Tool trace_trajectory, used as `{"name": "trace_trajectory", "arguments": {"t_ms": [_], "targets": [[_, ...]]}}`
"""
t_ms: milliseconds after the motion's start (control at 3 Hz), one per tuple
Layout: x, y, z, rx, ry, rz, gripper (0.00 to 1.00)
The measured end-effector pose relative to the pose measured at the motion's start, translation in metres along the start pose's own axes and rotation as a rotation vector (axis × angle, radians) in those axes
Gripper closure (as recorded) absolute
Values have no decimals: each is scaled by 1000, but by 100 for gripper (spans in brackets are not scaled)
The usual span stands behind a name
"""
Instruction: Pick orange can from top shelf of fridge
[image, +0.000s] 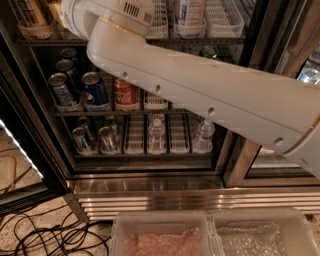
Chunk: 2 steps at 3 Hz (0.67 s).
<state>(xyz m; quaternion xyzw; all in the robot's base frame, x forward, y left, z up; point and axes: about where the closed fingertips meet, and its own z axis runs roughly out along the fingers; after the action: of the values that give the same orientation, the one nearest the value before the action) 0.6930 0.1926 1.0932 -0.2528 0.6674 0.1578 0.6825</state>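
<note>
The orange can (31, 13), orange-gold with dark streaks, stands in a clear front cup at the far left of the top shelf (220, 40) of the fridge (150, 186). My white arm (200, 95) reaches from the right across the open fridge, and its wrist (107, 15) sits at the top shelf just right of the orange can. The gripper is beyond the wrist, hidden past the top edge of the view. A white can (189, 12) stands further right on the top shelf among white lattice lanes (225, 20).
The middle rack holds blue cans (95, 90) and a red cola can (125, 94). The lower rack holds silver cans (82, 140) and water bottles (156, 132). Black cables (45, 235) lie on the floor at left. Clear plastic bins (165, 235) sit in front.
</note>
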Motion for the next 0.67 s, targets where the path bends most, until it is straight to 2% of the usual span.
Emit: {"name": "trace_trajectory", "arguments": {"t_ms": [333,667], "targets": [[0,-1,2,0,0,0,100],[-4,6,-4,-38,-2,19,100]]}}
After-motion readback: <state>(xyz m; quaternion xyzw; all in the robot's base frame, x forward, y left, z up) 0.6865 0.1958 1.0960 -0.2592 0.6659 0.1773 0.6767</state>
